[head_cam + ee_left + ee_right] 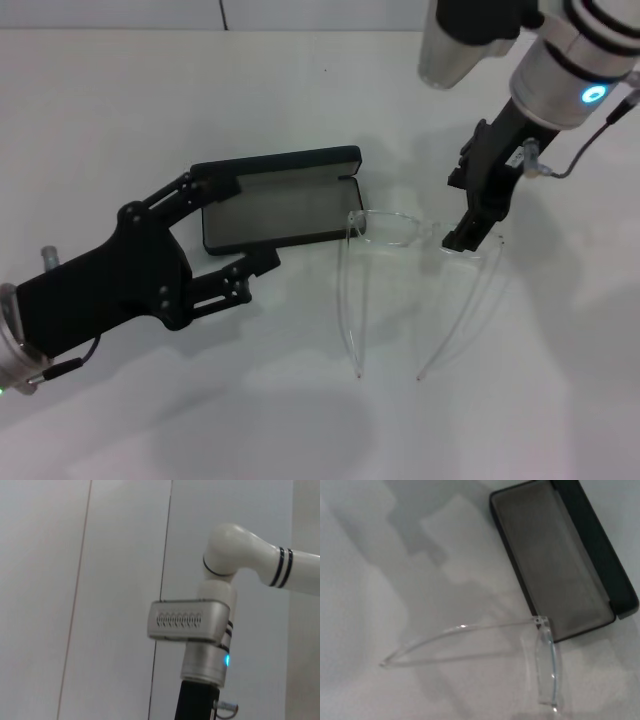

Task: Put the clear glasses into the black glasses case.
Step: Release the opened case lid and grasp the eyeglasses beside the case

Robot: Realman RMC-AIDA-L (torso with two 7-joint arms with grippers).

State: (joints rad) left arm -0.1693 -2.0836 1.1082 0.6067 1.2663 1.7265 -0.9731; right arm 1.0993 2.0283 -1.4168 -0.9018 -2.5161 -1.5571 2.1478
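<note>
The black glasses case (275, 205) lies open on the white table, its grey lining up and its lid raised along the far side; it also shows in the right wrist view (560, 565). My left gripper (245, 222) is open, both fingers held well above the table. The clear glasses (390, 228) stand just right of the case with their long arms pointing toward me. My right gripper (463, 240) is open above their right end. The right wrist view shows one lens and one arm of the glasses (547, 670), and none of my fingers.
The white table (300, 420) stretches bare toward me under the glasses' arm tips. My right forearm with its blue light (560, 80) hangs over the far right. In the left wrist view, only that right arm (210, 625) and wall panels appear.
</note>
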